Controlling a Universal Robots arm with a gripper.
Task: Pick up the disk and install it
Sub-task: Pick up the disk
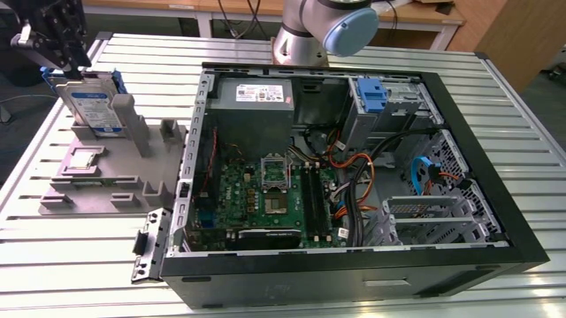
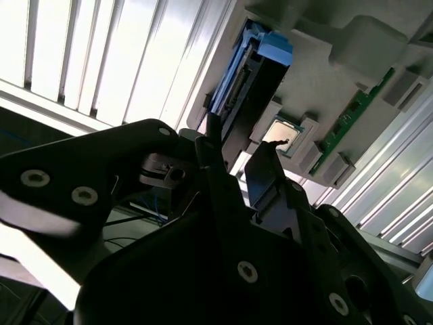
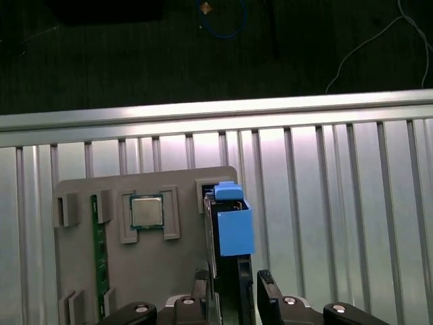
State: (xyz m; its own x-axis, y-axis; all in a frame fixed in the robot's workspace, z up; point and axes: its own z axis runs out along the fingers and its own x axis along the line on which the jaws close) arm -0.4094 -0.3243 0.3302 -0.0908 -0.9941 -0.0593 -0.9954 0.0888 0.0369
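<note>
Claw (image 3: 233,274) sits directly above the disk (image 1: 93,109), jaws spread to straddle its thin upper edge. In the first wrist view one finger (image 3: 203,298) shows on each side, and neither is seen pressing. Nothing is held.

- Disk: stands on edge in a slot of the grey holder block (image 3: 169,271), blue carrier frame (image 3: 235,227) uppermost. The upright pose likely offers both flat faces to the fingers, and the slot keeps it from tipping.
- Same block: a processor chip (image 3: 145,211) lies flat in a square pocket just beside the disk. A green memory stick (image 3: 99,250) lies in a groove beyond that. Both sit lower than the disk's top edge, so they probably won't foul a straight rise.
- Table: the block rests on a slatted aluminium table (image 1: 71,265), near its edge at the exterior view's left. Dark floor (image 3: 135,54) lies past that edge. Bare slats show on the disk's outer side.
- Open computer case (image 1: 495,218): just beside the block, toward the exterior view's right, open side up with a raised black rim.
- Inside the case: motherboard (image 1: 265,199), a grey power supply (image 1: 256,93) and loose cables (image 1: 354,172) crossing the middle. A metal drive cage (image 1: 433,218) and a bare blue bracket (image 1: 372,96) sit along the far wall. The cables look the likeliest snag.
- Arm base (image 1: 319,26): stands beyond the case.
</note>
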